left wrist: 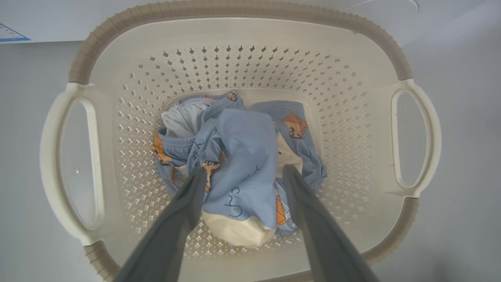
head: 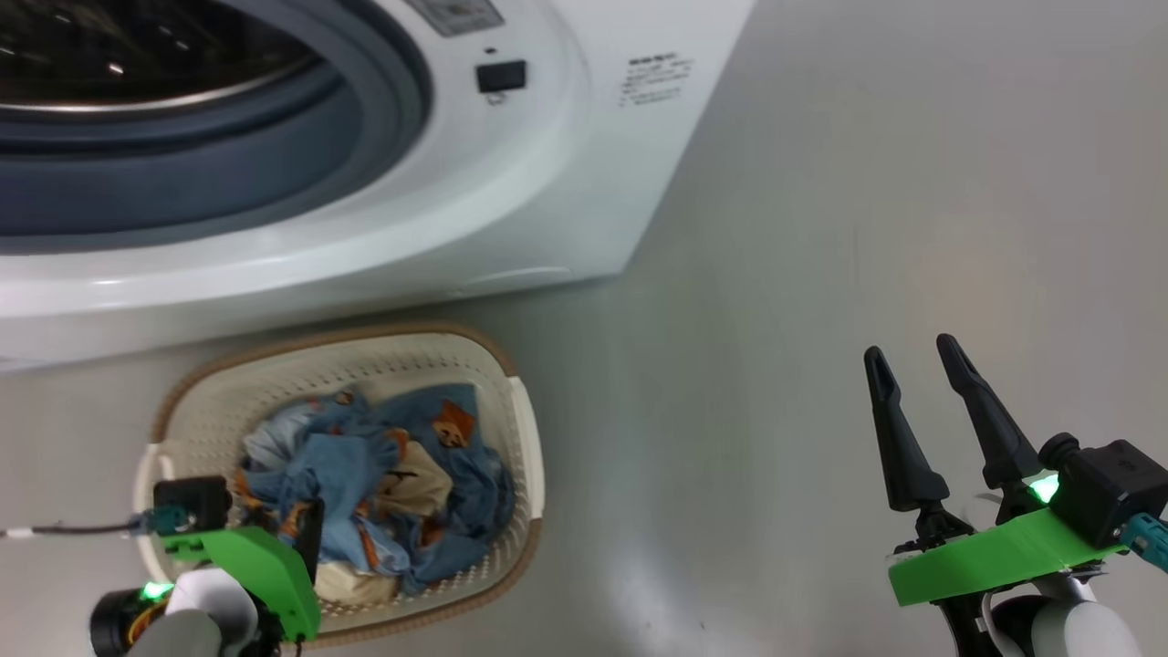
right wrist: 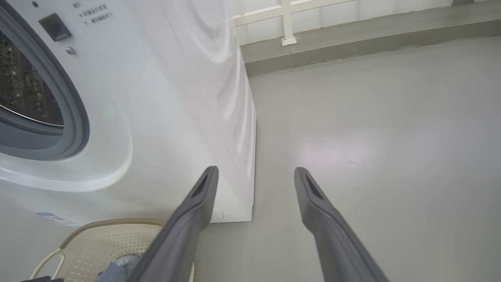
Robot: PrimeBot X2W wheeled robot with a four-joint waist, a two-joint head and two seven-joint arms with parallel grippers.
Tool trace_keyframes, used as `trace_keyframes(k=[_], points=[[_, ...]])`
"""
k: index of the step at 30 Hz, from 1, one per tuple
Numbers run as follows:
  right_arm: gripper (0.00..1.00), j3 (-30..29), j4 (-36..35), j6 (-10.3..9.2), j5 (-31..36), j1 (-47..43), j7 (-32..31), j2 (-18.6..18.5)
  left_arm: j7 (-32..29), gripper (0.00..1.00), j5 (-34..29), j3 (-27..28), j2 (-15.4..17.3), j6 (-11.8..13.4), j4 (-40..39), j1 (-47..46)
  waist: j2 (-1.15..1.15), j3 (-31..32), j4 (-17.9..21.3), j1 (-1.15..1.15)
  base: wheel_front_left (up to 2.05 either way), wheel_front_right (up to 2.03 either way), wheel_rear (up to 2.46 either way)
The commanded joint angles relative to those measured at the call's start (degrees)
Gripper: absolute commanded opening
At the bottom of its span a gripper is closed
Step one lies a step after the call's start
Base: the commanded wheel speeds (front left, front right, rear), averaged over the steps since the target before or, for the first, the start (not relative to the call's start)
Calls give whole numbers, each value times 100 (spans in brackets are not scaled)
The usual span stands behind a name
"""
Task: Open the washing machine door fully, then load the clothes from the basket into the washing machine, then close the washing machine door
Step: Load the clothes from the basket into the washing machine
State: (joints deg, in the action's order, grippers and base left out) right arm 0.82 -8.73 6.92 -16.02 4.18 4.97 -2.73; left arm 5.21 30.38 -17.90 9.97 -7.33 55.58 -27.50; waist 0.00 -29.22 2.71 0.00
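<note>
The washing machine (head: 547, 182) stands white at the top left, its grey gasket and steel drum (head: 137, 55) exposed; the washing machine door is out of view. Just in front sits the cream basket (head: 525, 438) with a brown rim, holding the light-blue clothes (head: 383, 474). My left gripper (left wrist: 244, 171) is above the basket (left wrist: 235, 9), open, its two fingers not yet down at the clothes (left wrist: 242, 156). My right gripper (head: 912, 351) hovers open and empty over bare floor to the right of the basket. In the right wrist view this gripper (right wrist: 256, 171) points past the machine's corner (right wrist: 242, 156).
Grey floor (head: 821, 228) stretches to the right of the machine and basket. A low kerb with a white railing post (right wrist: 287, 23) runs behind the machine. The basket's brown rim lies close to the machine's front.
</note>
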Motion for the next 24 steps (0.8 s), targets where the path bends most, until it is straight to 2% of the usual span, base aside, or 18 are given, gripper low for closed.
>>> trace_keyframes(k=[1, 9, 16, 24], points=[[100, 142, -171, 57, 51, 78, 83, -15, -5, 100, 79, 79, 224, -10, 149, -150, 0, -520, 399, 0, 0, 0, 0], [100, 199, -195, 57, 2, 190, 241, -15, -485, 100, 514, -378, 381, -14, 587, -705, 0, -1137, 569, 0, 0, 0, 0], [100, 283, -144, 57, -49, 326, 382, -15, -642, 100, 728, -630, 513, -14, 849, -1068, 0, -1550, 699, 0, 0, 0, 0], [100, 340, -67, 57, -69, 442, 515, -15, -982, 100, 658, -1105, 638, -15, 1253, -1535, 0, -1890, 763, 0, 0, 0, 0]])
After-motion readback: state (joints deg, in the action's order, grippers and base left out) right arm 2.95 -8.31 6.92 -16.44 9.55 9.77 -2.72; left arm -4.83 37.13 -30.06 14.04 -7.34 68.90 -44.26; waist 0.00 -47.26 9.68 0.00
